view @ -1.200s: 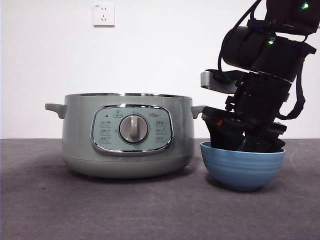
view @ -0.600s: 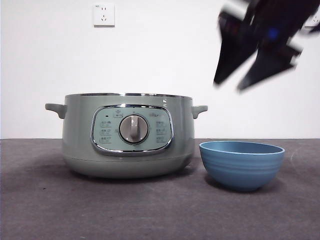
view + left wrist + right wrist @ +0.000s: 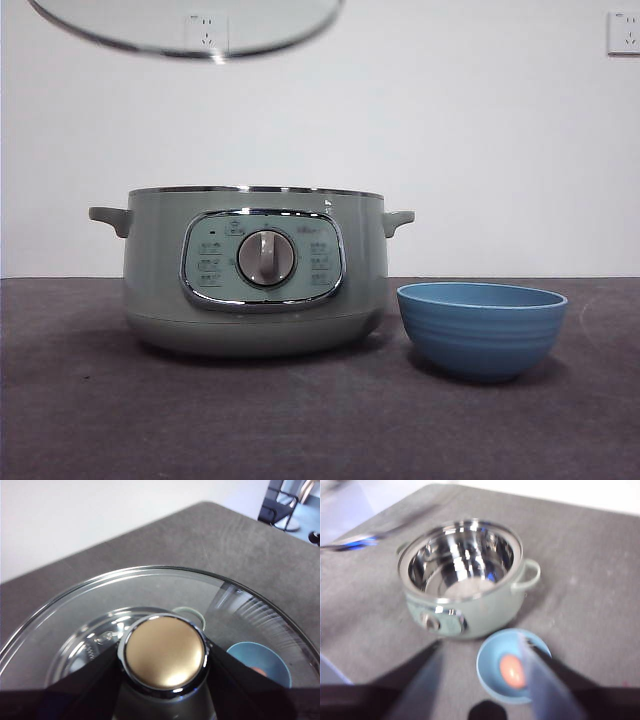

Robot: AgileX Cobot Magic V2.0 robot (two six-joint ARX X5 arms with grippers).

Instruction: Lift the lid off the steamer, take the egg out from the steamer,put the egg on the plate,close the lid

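Observation:
The pale green steamer stands open left of centre; its shiny inside holds no egg. The glass lid hangs high above the steamer at the top of the front view. My left gripper is shut on the lid's knob and holds the lid in the air. The blue plate stands right of the steamer, and the egg lies in it. My right gripper is open and empty, high above the plate and out of the front view.
A white wall with sockets stands behind the dark grey table. The steamer's side handle points toward the plate, with a small gap between them.
My right gripper has risen out of the plate and left the front view, with the egg left in the plate. The lid has come into the top of the front view.

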